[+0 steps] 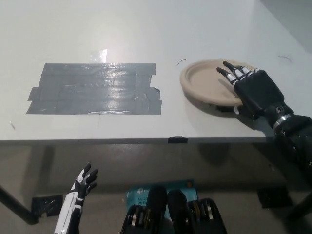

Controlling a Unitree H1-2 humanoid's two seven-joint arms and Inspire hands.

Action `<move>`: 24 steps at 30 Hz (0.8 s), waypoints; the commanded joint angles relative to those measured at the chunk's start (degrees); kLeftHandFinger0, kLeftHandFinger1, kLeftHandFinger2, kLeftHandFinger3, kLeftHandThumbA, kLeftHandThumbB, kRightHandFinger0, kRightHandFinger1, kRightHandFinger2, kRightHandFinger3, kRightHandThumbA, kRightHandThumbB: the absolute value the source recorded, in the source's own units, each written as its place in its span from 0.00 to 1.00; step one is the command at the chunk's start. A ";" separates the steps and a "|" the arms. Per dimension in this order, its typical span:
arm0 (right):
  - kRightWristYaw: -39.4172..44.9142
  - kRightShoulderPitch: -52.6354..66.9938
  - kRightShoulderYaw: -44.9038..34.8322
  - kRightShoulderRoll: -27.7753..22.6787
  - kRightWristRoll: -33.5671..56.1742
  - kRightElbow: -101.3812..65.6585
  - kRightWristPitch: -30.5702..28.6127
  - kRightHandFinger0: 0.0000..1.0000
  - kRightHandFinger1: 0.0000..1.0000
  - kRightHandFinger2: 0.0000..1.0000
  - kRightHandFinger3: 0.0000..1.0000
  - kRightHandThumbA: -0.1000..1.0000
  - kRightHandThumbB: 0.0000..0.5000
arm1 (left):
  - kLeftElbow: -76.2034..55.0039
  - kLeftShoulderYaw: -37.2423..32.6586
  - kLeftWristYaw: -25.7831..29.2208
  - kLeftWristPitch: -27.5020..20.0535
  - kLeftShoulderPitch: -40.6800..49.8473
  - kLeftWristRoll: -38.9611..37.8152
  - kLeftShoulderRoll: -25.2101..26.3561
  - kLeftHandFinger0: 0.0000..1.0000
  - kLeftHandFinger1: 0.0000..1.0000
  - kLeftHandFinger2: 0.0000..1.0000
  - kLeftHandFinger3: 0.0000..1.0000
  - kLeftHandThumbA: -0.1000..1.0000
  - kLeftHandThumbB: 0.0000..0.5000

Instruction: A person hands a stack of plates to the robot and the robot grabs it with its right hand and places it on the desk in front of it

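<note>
Plates: tilted, with the near rim still raised, on the right part of the desk, near its front edge and well apart from the grey tape. A sliver of black tape peeks out beneath the near rim.
Right hand: resting across the right rim of the plates and touching them. Open, its grip already released.
Left hand: idle at lower left, below the desk edge, spread and empty.
Person: none in view.
Done, by the look of it: handover over, stack taken by the right hand and brought down onto the desk.
Left to do: letting the stack settle fully down, then drawing the right hand clear.
Stage: near the end, just past release.
Risk: dragging or tipping the stack when pulling the hand away sideways.
</note>
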 commanded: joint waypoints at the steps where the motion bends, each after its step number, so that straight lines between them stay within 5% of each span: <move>1: 42.02 -3.09 -5.49 -5.21 26.70 -27.33 17.64 1.00 1.00 1.00 1.00 0.78 1.00 | -1.95 0.36 -0.92 0.88 -1.11 -0.91 0.97 0.93 0.93 0.92 1.00 1.00 0.51; 7: 52.96 -6.56 -6.56 -8.89 44.06 -40.85 26.00 1.00 1.00 1.00 1.00 0.90 1.00 | -2.30 0.37 -0.90 1.38 -1.36 -0.83 0.97 0.93 0.93 0.92 1.00 1.00 0.49; 14: 62.57 -12.71 -9.14 -13.32 66.14 -48.22 33.59 1.00 1.00 1.00 1.00 0.82 1.00 | -2.43 0.36 -1.07 1.92 -2.32 -0.83 1.16 0.93 0.92 0.93 1.00 1.00 0.48; 21: 60.06 -18.67 -6.19 -21.24 90.85 -53.58 33.85 1.00 1.00 1.00 1.00 0.75 1.00 | -2.70 0.36 -1.54 2.81 -3.25 -1.36 1.38 0.91 0.92 0.95 1.00 1.00 0.46; 24: 60.61 -19.18 -8.97 -20.25 95.69 -54.13 33.85 1.00 1.00 1.00 1.00 0.76 1.00 | -3.02 0.59 -1.49 3.33 -3.99 -1.38 1.60 0.90 0.93 0.95 1.00 1.00 0.43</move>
